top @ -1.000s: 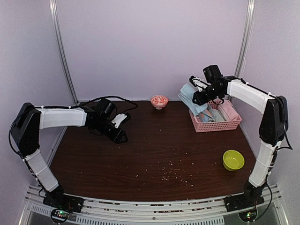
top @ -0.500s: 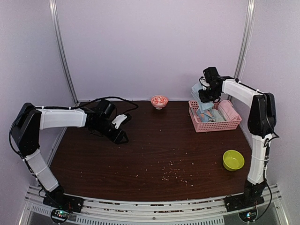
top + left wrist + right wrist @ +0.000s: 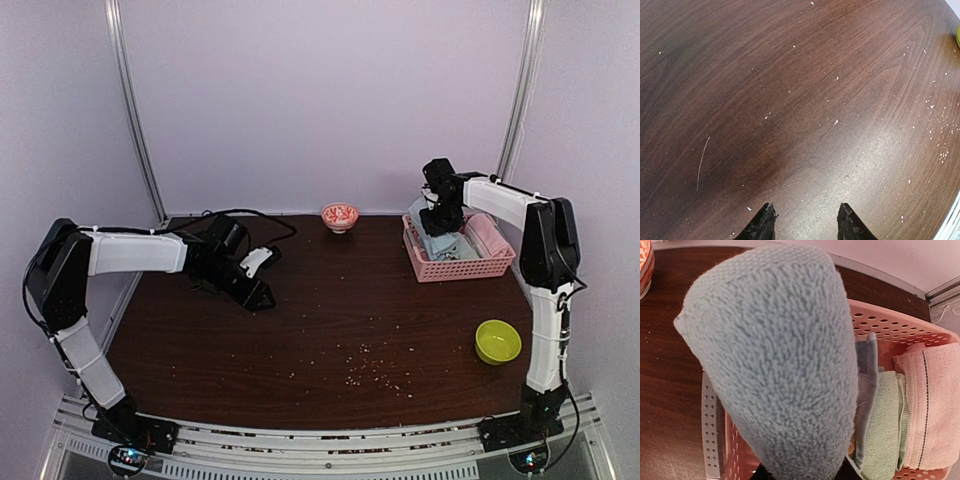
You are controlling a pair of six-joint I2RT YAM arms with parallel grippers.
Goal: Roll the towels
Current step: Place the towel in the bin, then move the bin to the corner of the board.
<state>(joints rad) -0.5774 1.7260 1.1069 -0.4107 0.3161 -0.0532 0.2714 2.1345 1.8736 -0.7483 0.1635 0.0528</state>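
Your towel (image 3: 775,355) hangs pinched in the right gripper (image 3: 438,214), just above the basket's (image 3: 482,269) left end, and it hides the fingers. A green cloth (image 3: 882,425) and a pink cloth (image 3: 930,400) lie folded inside. Your left gripper (image 3: 806,207) hovers open and empty over the table (image 3: 790,90).

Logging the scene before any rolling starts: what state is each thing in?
right pincer, shut on the blue towel.
blue towel, hanging from it over the pink basket.
left pincer, open, empty, above the table.
pink basket, upright, holding folded towels.
lime-green bowl, upright, empty.
orange-patterned bowl, upright.
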